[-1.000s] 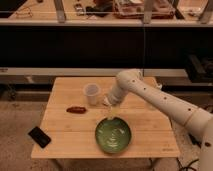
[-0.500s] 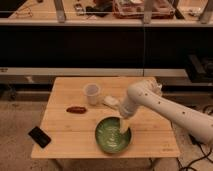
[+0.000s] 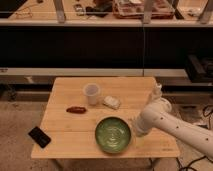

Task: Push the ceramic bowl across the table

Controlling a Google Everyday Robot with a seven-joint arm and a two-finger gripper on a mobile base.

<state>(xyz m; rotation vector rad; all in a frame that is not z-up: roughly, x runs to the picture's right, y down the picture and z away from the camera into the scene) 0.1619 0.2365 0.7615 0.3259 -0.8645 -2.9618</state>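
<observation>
The green ceramic bowl (image 3: 113, 135) sits upright near the front edge of the wooden table (image 3: 65, 125), a little right of the middle. My white arm reaches in from the lower right. The gripper (image 3: 136, 128) is low at the bowl's right rim, close to it or touching it; I cannot tell which. The bowl looks empty.
A white cup (image 3: 92, 93) stands behind the bowl, with a white packet (image 3: 111, 102) to its right. A reddish-brown item (image 3: 76, 109) lies left of the bowl. A black phone (image 3: 39, 136) lies at the front left corner. Dark shelving runs behind the table.
My arm has swung from beside the cup, over the bowl, to the bowl's right side. The bowl has hardly moved.
</observation>
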